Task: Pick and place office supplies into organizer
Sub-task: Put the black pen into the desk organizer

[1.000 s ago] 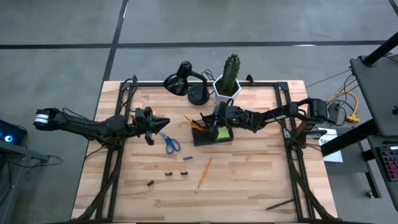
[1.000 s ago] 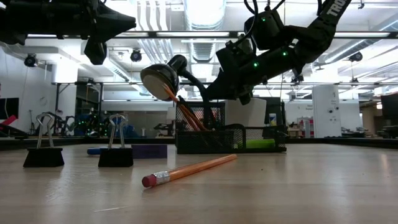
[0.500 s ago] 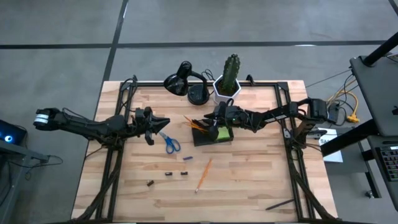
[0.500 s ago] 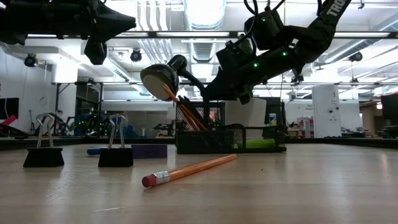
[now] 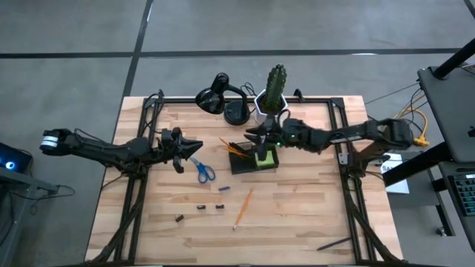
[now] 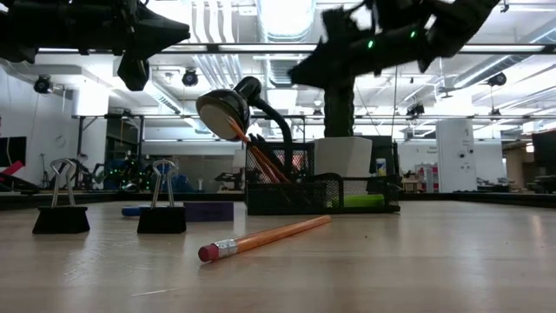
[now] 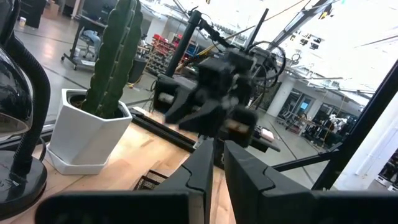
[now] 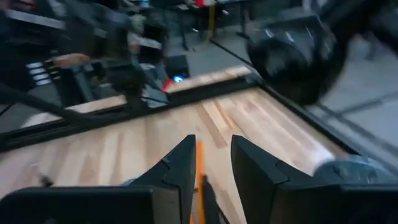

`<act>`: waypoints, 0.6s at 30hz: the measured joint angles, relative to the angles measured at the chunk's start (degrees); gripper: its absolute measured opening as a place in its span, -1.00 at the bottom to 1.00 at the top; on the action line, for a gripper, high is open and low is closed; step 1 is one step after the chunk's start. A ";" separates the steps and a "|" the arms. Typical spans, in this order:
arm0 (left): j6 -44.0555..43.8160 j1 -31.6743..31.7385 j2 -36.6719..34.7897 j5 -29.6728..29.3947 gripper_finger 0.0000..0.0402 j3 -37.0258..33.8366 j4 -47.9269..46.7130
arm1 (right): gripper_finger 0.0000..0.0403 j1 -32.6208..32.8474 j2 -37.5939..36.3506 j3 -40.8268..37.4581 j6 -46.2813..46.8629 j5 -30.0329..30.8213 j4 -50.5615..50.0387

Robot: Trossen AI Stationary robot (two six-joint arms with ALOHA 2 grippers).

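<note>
Orange pencil point(image 5: 243, 208) lies on the bare wood well short of the organizer point(image 5: 252, 160), above which the right gripper point(image 5: 261, 134) hangs with jaws parted and empty, so it should swing clear and descend squarely, while the left gripper point(image 5: 194, 144) waits shut beside the scissors point(image 5: 202, 170).

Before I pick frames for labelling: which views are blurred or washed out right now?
Right wrist view: motion-smeared throughout, the lamp and table soft. Low view: the right arm is streaked, the pencil sharp, ceiling lights glare. Left wrist view: the right arm is blurred, the background windows blown out. High view: even light, sharp.
</note>
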 joint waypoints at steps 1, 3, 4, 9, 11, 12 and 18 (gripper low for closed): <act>-0.01 0.01 0.00 -0.01 -0.88 0.00 0.00 | -0.56 0.13 -1.57 0.02 -1.25 -1.21 -1.15; -0.01 0.01 0.00 -0.02 -0.88 0.00 0.00 | -0.55 0.62 -4.86 0.00 -3.32 -2.74 -4.40; -0.01 0.01 0.00 0.00 -0.88 0.00 0.00 | -0.54 0.96 -6.52 0.02 -3.93 -2.82 -6.29; -0.36 0.01 0.00 0.00 -0.88 0.00 -0.02 | -0.41 3.81 -14.57 0.02 -6.84 -2.87 -19.89; -0.36 0.01 0.00 -0.02 -0.88 0.00 -0.02 | -0.33 5.69 -17.55 0.02 -5.77 -3.01 -25.97; -0.30 0.00 0.00 -0.02 -0.88 0.00 -0.02 | -0.29 6.66 -19.10 0.02 -4.54 -3.20 -28.88; 0.06 -0.01 0.00 -0.05 -0.88 0.00 -0.04 | -0.08 15.36 -26.41 0.02 3.54 -3.24 -45.92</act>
